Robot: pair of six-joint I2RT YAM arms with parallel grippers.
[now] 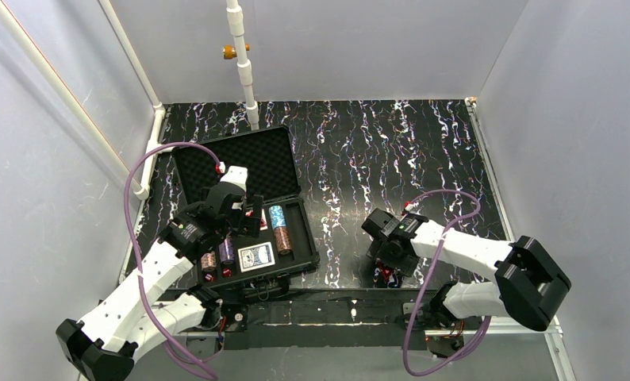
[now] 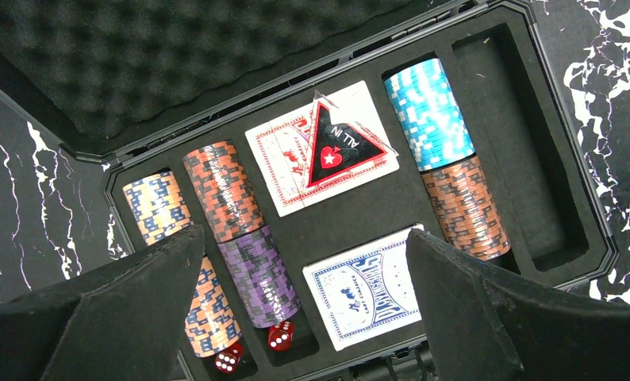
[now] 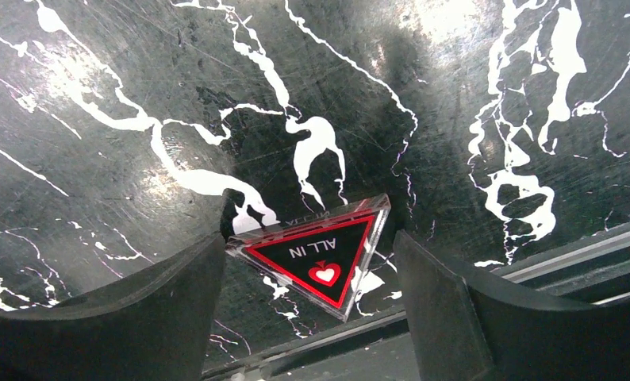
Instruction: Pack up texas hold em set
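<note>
Right gripper was spread wide, with the ALL IN triangle on the table between its fingers, by the near edge. Left gripper hung open over the case tray, which held chip stacks, a blue deck and a red deck with another triangle on top. The foam lid stood open behind.
</note>
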